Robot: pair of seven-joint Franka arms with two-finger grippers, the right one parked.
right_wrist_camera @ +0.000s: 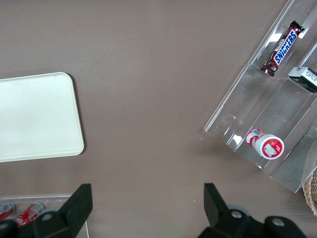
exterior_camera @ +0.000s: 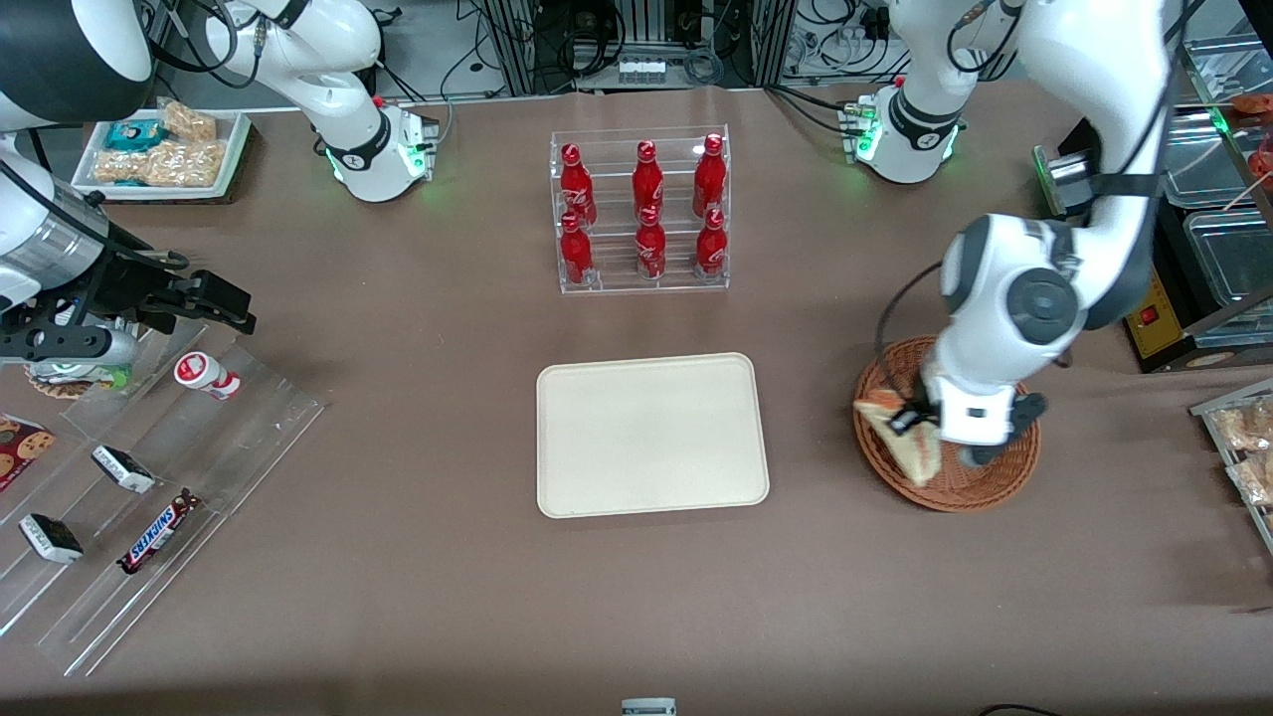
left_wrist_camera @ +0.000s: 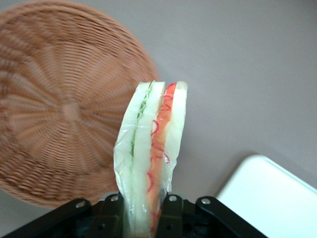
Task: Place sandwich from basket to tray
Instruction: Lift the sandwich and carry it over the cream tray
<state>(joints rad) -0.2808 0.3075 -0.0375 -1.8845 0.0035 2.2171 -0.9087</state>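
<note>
My left gripper (exterior_camera: 910,418) is shut on the sandwich (exterior_camera: 907,441), a clear-wrapped wedge of white bread with green and orange-red layers. It holds the sandwich lifted over the rim of the round wicker basket (exterior_camera: 980,477), on the edge nearest the tray. In the left wrist view the sandwich (left_wrist_camera: 151,148) stands between the black fingers (left_wrist_camera: 171,218), with the empty basket (left_wrist_camera: 59,109) beside it and a corner of the tray (left_wrist_camera: 270,198) showing. The cream rectangular tray (exterior_camera: 651,434) lies empty mid-table, also seen in the right wrist view (right_wrist_camera: 37,116).
A clear rack of red bottles (exterior_camera: 641,209) stands farther from the camera than the tray. Clear stepped racks with snack bars (exterior_camera: 149,477) lie toward the parked arm's end. A white tray of snack packets (exterior_camera: 164,149) sits near that arm's base. Bins and packets (exterior_camera: 1238,438) lie past the basket.
</note>
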